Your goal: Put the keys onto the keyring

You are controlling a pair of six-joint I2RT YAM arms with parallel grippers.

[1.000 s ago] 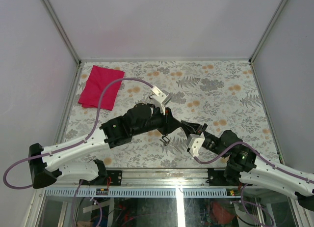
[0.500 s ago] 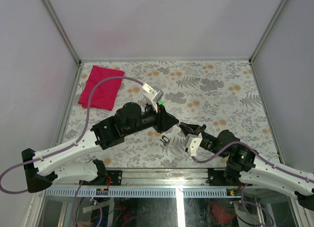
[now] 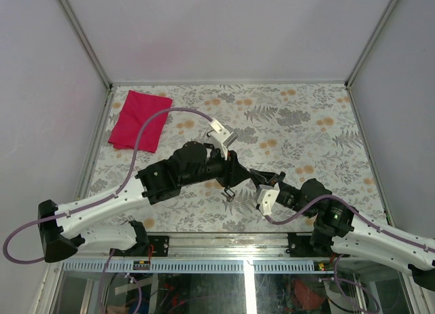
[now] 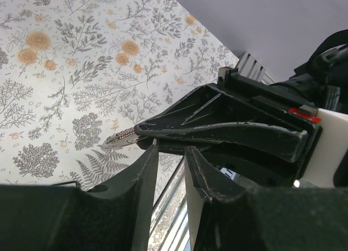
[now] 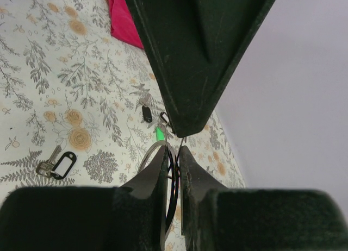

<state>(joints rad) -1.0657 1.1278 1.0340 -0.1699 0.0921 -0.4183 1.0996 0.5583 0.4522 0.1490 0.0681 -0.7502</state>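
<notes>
Two arms meet nose to nose over the middle of the floral-patterned surface (image 3: 312, 124); the left gripper (image 3: 234, 172) reaches in from the left and the right gripper (image 3: 254, 181) from the right, their tips just beside each other. The left gripper's fingers (image 4: 144, 175) stand slightly spread, with a narrow gap between them and nothing in it. The right gripper's fingers (image 5: 155, 180) are pressed almost together on a thin silvery wire. This is the keyring (image 5: 150, 155), whose arc curves out to the left of the fingertips in the right wrist view; dark strands run down through the slit between the fingers. Seen from the left wrist, a short silvery ridged piece (image 4: 122, 137) juts from the right gripper's tip; whether it is a key's shaft or part of the ring cannot be told. A tiny bright green piece (image 5: 160, 134) lies on the surface, well below the grippers. One key (image 5: 57, 165) — black loop head, metal shaft — lies flat on the surface near the grippers, apart from the ring; a small black piece (image 5: 147, 114) lies farther on, too small to identify. A red cloth (image 3: 139, 120) rests at the far left corner.
</notes>
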